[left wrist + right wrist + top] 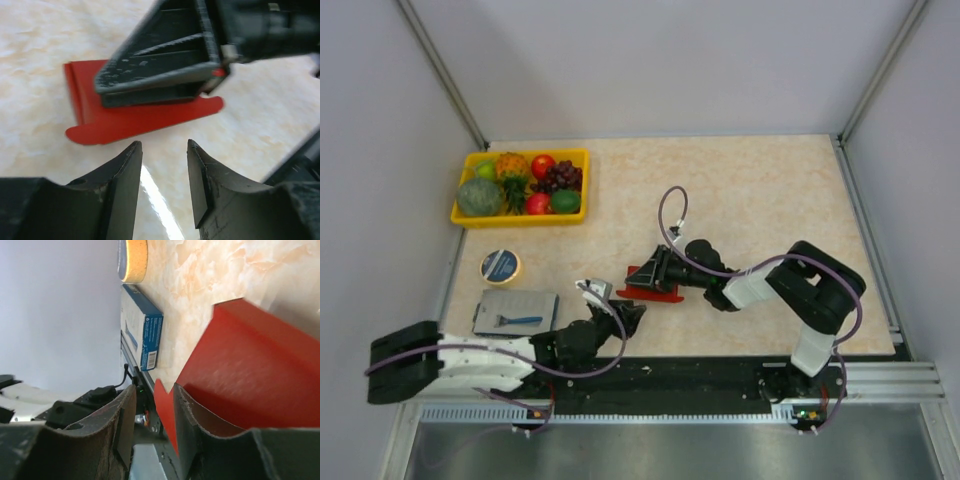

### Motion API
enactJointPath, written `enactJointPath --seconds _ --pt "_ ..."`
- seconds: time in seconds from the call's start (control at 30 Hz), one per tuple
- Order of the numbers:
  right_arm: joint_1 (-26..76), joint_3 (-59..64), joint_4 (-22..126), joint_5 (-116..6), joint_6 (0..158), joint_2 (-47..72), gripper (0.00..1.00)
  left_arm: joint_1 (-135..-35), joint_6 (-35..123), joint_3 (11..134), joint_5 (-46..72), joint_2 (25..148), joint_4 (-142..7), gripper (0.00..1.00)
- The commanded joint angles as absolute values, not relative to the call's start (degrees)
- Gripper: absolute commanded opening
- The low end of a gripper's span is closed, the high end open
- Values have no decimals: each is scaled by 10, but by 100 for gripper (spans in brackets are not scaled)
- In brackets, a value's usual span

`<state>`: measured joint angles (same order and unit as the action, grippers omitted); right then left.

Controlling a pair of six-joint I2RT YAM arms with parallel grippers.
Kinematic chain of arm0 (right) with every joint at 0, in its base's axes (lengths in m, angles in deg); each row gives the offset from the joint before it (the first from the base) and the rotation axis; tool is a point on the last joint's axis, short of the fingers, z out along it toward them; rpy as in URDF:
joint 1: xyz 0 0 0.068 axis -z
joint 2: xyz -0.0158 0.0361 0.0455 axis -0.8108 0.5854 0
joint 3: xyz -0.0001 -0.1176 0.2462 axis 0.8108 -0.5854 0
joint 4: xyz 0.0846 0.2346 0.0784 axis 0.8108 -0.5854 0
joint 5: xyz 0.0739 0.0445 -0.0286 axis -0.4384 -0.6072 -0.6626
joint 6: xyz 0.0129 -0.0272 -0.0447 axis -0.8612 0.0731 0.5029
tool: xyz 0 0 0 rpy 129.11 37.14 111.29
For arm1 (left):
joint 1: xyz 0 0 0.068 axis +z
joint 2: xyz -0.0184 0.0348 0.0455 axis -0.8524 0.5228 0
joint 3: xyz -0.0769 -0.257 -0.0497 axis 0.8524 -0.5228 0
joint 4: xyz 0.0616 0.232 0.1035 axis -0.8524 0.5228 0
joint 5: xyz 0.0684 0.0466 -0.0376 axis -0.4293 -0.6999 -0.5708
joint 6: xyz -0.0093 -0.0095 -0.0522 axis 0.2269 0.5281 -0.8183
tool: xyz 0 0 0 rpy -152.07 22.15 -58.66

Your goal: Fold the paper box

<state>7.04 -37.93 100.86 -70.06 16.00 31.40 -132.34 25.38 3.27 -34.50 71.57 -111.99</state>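
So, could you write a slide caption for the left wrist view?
Open left gripper faces the paper box; right gripper reaches over it.

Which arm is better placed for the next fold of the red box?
Right: the right claw straddles a flap of the red box; the left claw is open, empty, apart from it.

From the paper box [655,293], I see the fruit tray [520,220] well behind and left, the round tin [501,265] left, and the razor pack [515,313] left and nearer me. The left gripper [628,312] is just before it.
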Motion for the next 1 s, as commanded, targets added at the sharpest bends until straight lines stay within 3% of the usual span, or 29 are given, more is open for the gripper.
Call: enactJointPath --seconds 0.0,0.03,0.17,0.23,0.3,0.43,0.53,0.6,0.63,0.73,0.83,0.97 --pt "79 -380 1057 -702 170 342 35 -1326 191 48 -180 500 -802 46" --pt "80 -380 1061 -708 168 347 35 -1326 185 54 -147 458 -709 46" --pt "88 -393 1076 -711 175 350 35 -1325 139 78 -131 243 -561 39" --pt "92 -401 1073 -711 188 350 35 -1320 131 119 -155 216 -535 40" --pt "100 -407 1082 -717 194 354 35 -1307 137 176 -195 246 -516 40" --pt "117 -421 1093 -733 215 366 34 -1252 183 265 -197 440 -523 39" --pt "125 -426 1083 -745 234 361 34 -1126 197 275 -40 530 -603 32" --pt "128 -423 1064 -747 258 354 34 -1041 195 256 64 564 -677 22" --pt "129 -424 1057 -745 264 350 34 -1025 194 255 72 588 -689 21" --pt "129 -414 1022 -748 286 332 34 -988 189 249 83 620 -715 26" --pt "129 -409 973 -740 306 301 34 -962 193 266 92 651 -699 40" --pt "129 -389 854 -722 345 250 35 -937 195 274 146 700 -716 43"
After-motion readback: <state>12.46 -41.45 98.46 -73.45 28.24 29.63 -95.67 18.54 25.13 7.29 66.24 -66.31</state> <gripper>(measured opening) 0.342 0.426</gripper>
